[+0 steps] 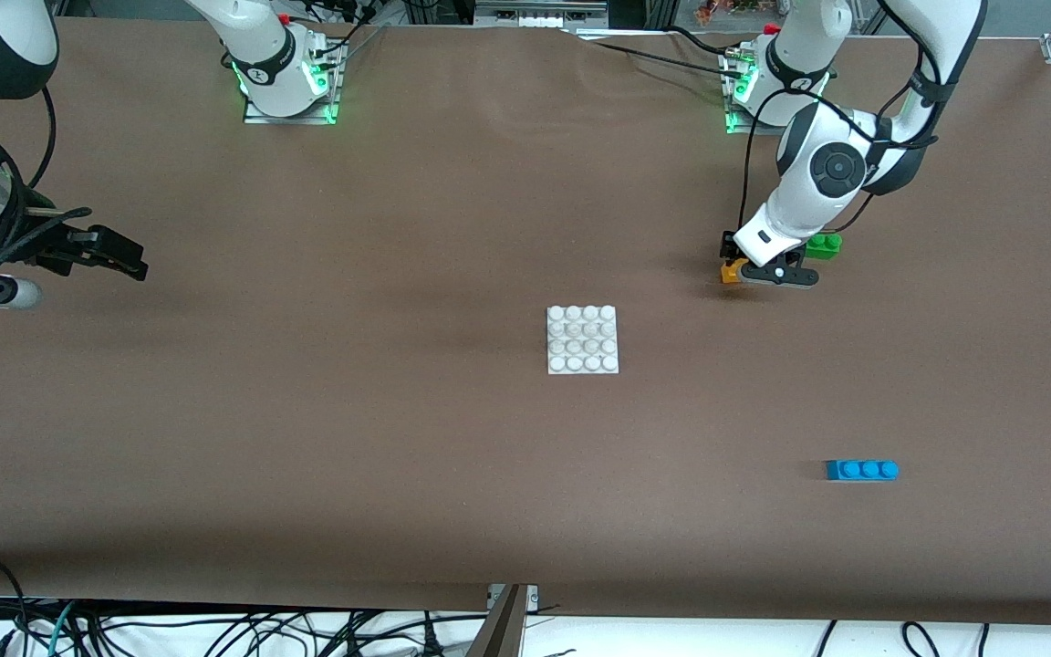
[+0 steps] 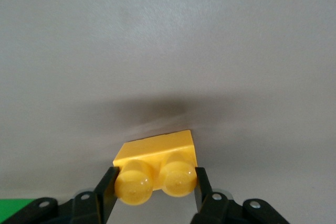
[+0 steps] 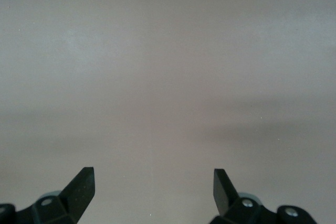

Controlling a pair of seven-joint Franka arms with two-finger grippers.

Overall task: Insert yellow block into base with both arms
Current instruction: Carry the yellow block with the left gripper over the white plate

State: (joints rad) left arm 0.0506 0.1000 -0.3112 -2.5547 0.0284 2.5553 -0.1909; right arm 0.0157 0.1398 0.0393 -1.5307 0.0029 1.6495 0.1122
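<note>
Nearest the front camera, in the lower right of the frame, lies the blue brick [image 1: 861,470] with its 3 studs, alone on the brown desk [image 1: 306,438]. Above it, at the frame's centre, the base [image 1: 583,339] sits flat and bare, all 16 studs free.

Higher up at the right of the frame, the left claw [image 1: 737,270] is a little above the desk, its 2 fingers [image 2: 105,190] clamped on the yellow block [image 1: 731,271], pressing its short ends beside the 2 studs. The green brick [image 1: 824,245] sits just beside that claw, higher in the frame.

At the frame's left edge the right claw [image 1: 110,253] waits over bare desk, its fingers [image 3: 79,187] spread wide apart and holding nothing.

The risks, as I judge them:
- The grip looks shallow, near the block's stud end; a lift could let the block tilt or slip out.
- A tilted block would meet the base's studs crooked and fail to seat.
- The base is unheld; pressing down could slide it unless the right claw steadies it.
- The lifting wrist may nudge the green brick.
</note>
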